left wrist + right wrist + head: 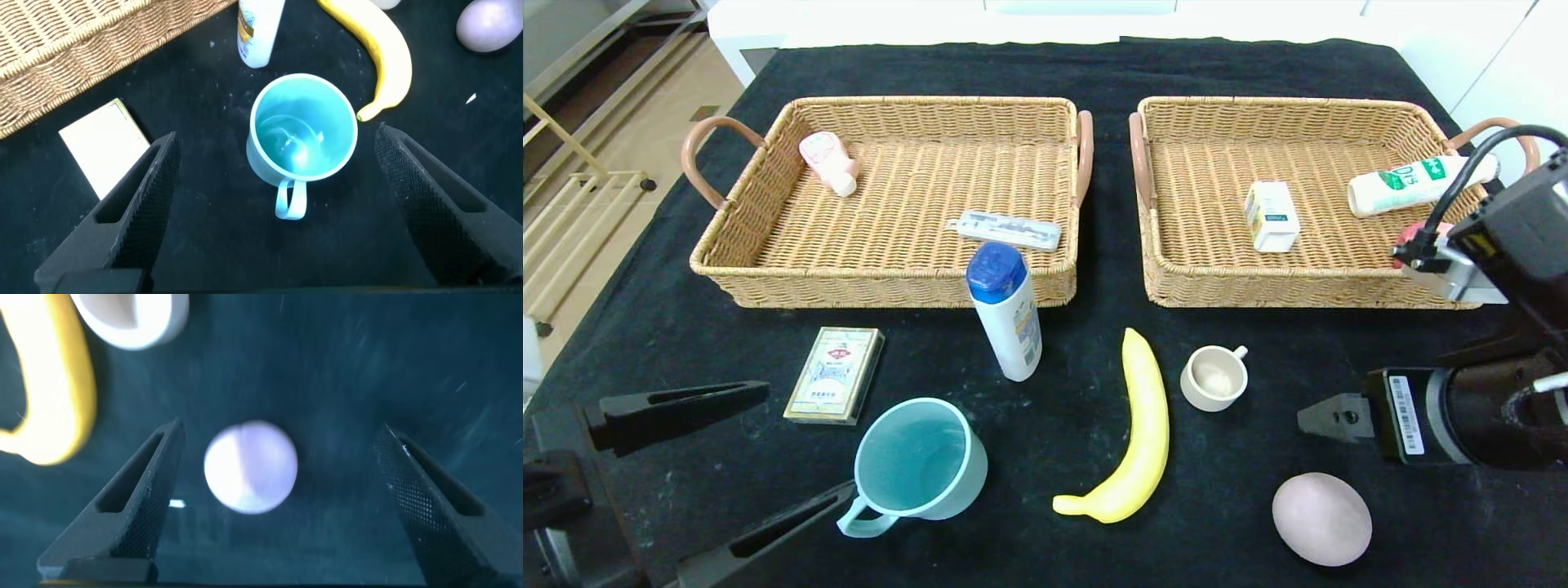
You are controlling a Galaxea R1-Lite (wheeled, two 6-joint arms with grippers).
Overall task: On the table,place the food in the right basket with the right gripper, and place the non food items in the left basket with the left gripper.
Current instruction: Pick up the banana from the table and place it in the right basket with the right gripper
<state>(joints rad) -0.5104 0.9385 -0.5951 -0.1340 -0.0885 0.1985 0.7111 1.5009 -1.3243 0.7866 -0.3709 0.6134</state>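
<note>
My left gripper (810,439) stands open at the table's front left, its fingers either side of the teal mug (304,135), apart from it. The card box (836,374), the blue-capped white bottle (1006,309) and the beige cup (1214,377) stand on the black cloth. My right gripper (279,429) is open above the pale egg-shaped ball (250,467), which lies between its fingers, untouched. The banana (1139,433) lies mid-table. A juice carton (1271,216) lies in the right basket (1258,290). The left basket (882,286) is at the back left.
The left basket holds a pink-white item (829,162) and a flat strip (1009,229). A white bottle with green print (1417,184) lies in the right basket, and something red (1409,237) shows behind the right arm. The table's left edge drops to the floor.
</note>
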